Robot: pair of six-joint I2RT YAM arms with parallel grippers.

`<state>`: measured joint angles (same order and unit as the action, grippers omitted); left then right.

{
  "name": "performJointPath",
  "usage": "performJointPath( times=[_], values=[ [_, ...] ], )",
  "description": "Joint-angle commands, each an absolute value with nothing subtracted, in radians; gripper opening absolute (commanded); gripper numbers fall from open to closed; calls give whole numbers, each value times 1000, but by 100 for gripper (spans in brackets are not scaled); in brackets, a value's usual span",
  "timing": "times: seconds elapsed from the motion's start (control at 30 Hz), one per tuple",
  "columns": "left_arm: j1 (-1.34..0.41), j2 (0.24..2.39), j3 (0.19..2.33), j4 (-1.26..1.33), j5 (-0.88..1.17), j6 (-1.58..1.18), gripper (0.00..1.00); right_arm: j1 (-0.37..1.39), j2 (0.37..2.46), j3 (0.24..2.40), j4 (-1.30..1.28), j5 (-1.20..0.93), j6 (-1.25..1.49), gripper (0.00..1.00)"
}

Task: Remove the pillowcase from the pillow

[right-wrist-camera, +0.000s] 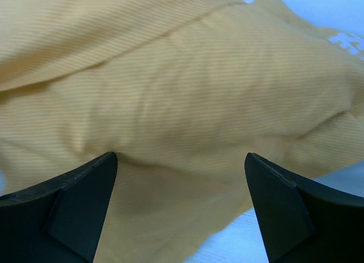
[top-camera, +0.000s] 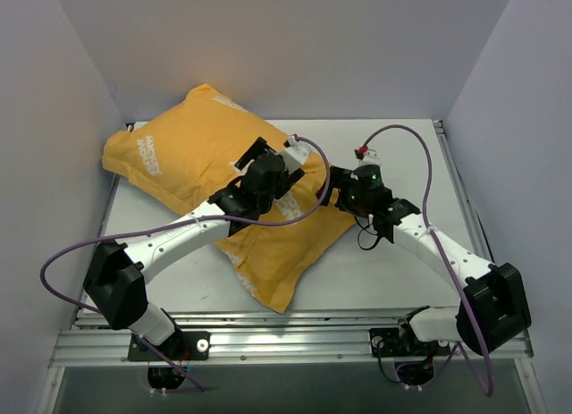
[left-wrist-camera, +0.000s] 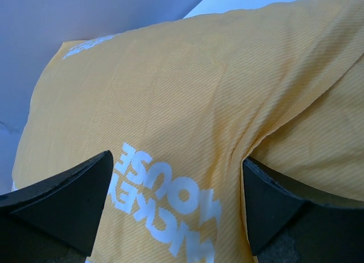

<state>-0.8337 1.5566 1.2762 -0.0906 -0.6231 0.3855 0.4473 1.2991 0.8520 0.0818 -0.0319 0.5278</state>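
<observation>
White table (top-camera: 402, 280) boxed by pale walls (top-camera: 295, 47); orange pillowcase (top-camera: 179, 155) from back-left corner to middle; left gripper (left-wrist-camera: 177, 163), right gripper (right-wrist-camera: 181, 161) released over it.

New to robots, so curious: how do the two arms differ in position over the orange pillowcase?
The left arm reaches over the middle of the pillowcase; the right arm sits at its right edge. The left jaws face white lettering; the right jaws face plain fabric and some table. Both jaws stand wide open, holding nothing.
</observation>
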Motion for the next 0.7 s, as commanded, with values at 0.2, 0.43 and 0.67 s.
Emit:
performJointPath(
  times=[0.2, 0.43, 0.67],
  values=[
    [-707, 1529, 1321, -179, -488, 97, 94, 620, 1348, 1032, 172, 233, 641, 91],
    [-664, 1494, 1279, -204, -422, 12, 94, 686, 1495, 1138, 189, 239, 624, 91],
    [-621, 1485, 1275, -218, -403, -41, 94, 716, 1592, 1131, 98, 267, 609, 52]
  ],
)
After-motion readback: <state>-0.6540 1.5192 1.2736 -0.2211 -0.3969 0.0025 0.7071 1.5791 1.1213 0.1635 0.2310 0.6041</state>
